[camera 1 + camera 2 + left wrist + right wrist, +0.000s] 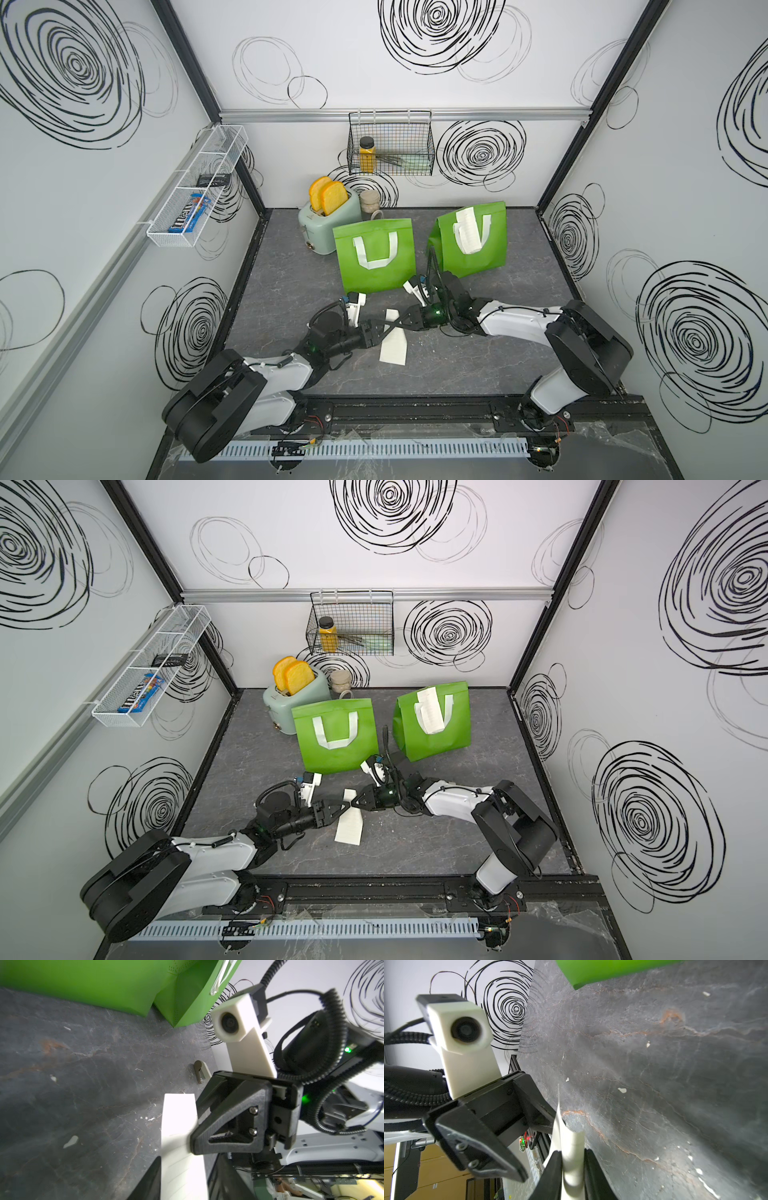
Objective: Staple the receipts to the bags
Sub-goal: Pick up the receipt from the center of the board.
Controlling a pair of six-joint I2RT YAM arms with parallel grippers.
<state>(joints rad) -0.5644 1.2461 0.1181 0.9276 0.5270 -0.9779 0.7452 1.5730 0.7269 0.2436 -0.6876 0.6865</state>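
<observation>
**Both grippers meet at one receipt**

Toward the table's (291, 299) front, the right gripper (572, 1154) has its jaws pinched on a curled receipt (394, 348). The left gripper (386, 331) straddles the same strip with its jaws partly apart; contact is unclear. Just behind stands the nearer bag (376, 232). Farther right, the other bag (494, 249) carries the second receipt (467, 232) over its handle.
</observation>
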